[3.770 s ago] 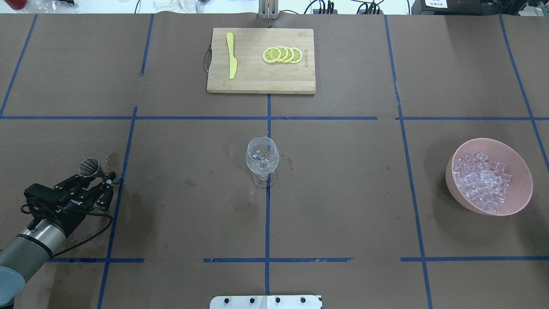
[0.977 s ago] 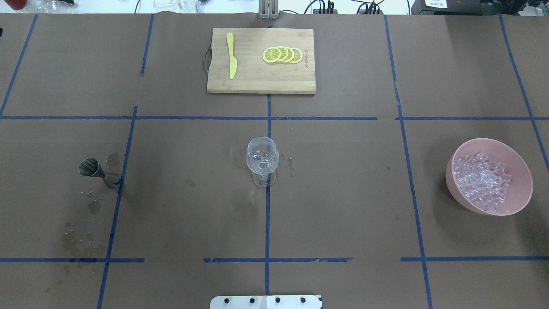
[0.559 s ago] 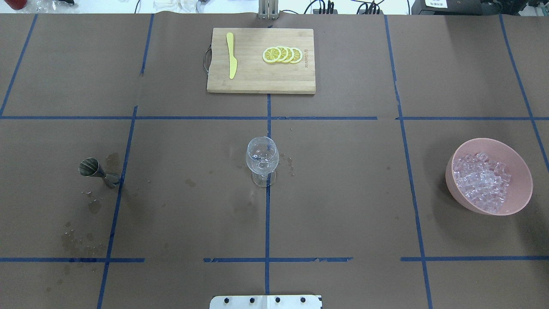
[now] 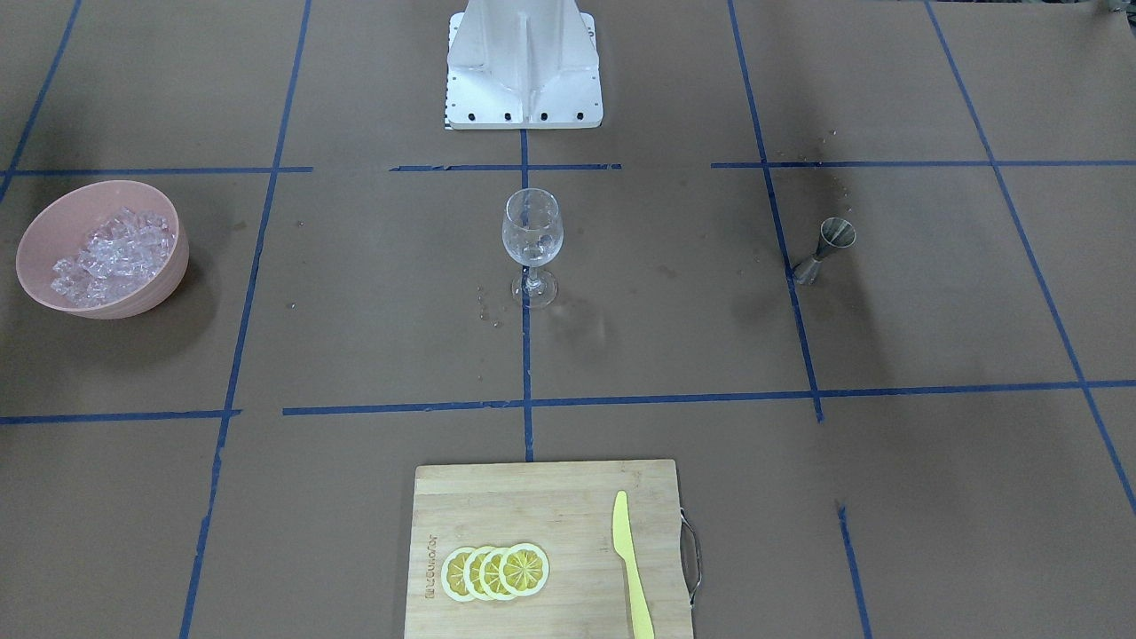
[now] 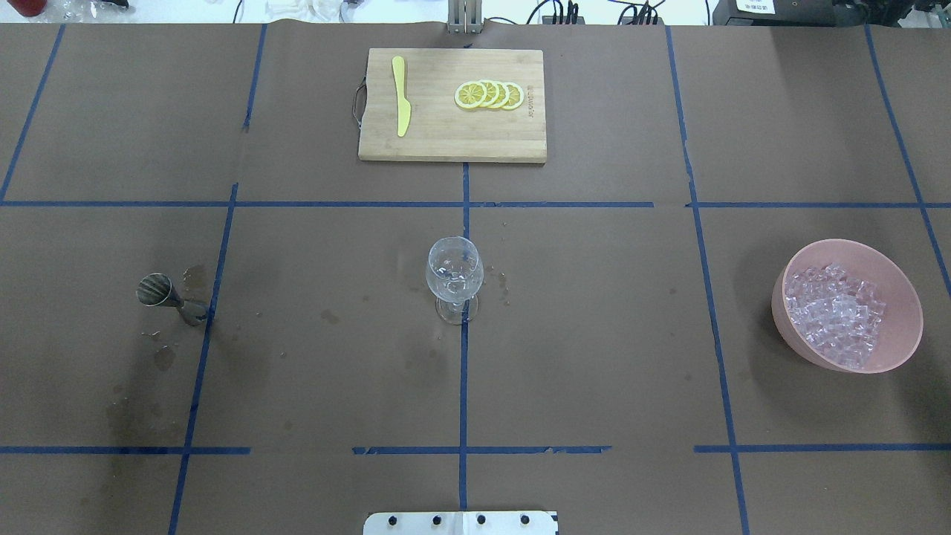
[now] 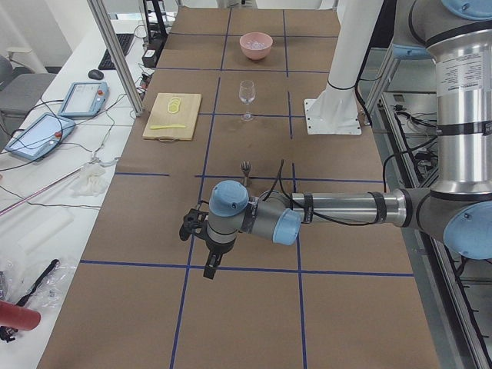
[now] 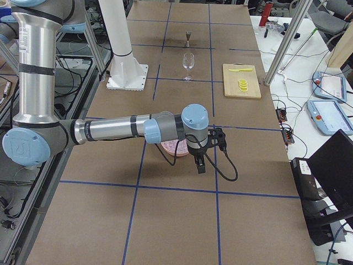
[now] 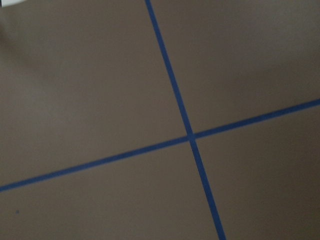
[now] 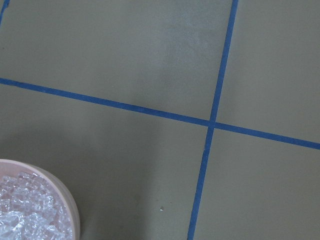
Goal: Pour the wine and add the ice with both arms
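The clear wine glass stands upright at the table's middle; it also shows in the front view. The ice fills a pink bowl at the right. A metal jigger stands at the left among wet stains. Neither arm shows in the overhead or front views. In the exterior left view my left gripper points down over bare table, nearer than the jigger. In the exterior right view my right gripper points down beside the bowl. I cannot tell whether either is open.
A wooden cutting board at the far middle carries lemon slices and a yellow knife. The white pedestal base stands at the robot's side. The right wrist view shows the bowl's rim and blue tape lines.
The left gripper, which was around the jigger 3.8 s ago, has drawn back out of the overhead view. The jigger stands alone. Nothing else on the table moved.
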Robot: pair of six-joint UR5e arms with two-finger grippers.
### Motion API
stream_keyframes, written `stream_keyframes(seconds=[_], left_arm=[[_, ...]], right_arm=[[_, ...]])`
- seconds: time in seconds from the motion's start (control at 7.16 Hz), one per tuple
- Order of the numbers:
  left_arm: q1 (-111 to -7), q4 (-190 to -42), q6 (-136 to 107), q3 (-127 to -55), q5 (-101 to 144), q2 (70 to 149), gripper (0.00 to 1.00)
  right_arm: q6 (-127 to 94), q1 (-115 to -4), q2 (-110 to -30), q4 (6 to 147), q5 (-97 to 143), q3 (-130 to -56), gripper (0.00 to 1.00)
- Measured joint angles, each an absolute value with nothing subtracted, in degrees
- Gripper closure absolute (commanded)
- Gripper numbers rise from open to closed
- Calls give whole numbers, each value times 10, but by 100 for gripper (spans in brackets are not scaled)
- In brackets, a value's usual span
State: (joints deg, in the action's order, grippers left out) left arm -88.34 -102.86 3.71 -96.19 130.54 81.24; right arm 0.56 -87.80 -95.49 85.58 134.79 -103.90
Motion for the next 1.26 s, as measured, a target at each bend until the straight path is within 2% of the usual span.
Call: stream_keyframes(seconds=[0.28, 0.56, 0.84, 1.26], left_arm=[[-885, -909, 58, -989, 1331, 808, 0], [-888, -882, 60, -1030, 1335, 811, 0], [-888, -879, 60, -1042, 1336, 825, 0], [-888, -880, 59, -1043, 1336, 844, 0]], right_arm=[[5, -878, -953, 856, 1350, -1042, 0], [-20, -875, -951, 853, 1372, -1066, 0], [-68, -845, -964, 829, 1383, -1127, 0], [-267, -724, -1007, 677, 1340, -1157, 1]])
